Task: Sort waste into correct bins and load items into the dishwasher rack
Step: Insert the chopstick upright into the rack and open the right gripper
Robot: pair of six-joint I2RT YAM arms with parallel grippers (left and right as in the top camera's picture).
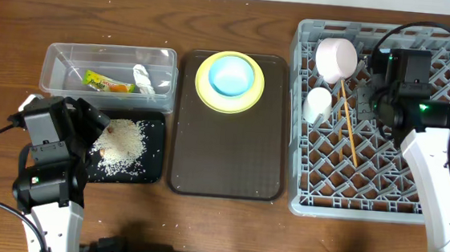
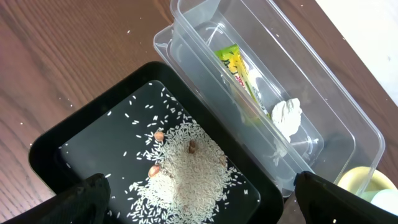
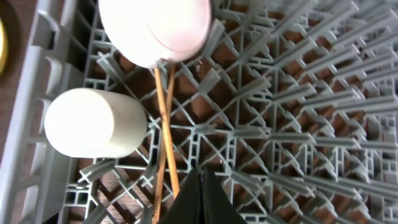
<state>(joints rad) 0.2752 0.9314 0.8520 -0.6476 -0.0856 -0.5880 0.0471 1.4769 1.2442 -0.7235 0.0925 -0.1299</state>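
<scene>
Rice (image 1: 123, 146) lies in the black tray (image 1: 153, 136) near the counter's left edge, my left jaws spread wide above it. Behind it, the tub (image 1: 53, 56) holds the wrapper (image 1: 104, 82) and tissue (image 1: 143, 79). Mid-counter, the blue bowl (image 1: 233, 76) sits on the plate (image 1: 204, 88). At the right edge, the rack (image 1: 363, 205) carries the white bowl (image 1: 336, 58), cup (image 1: 317, 105) and chopsticks (image 1: 347, 128); my right jaws are clenched beside them.
</scene>
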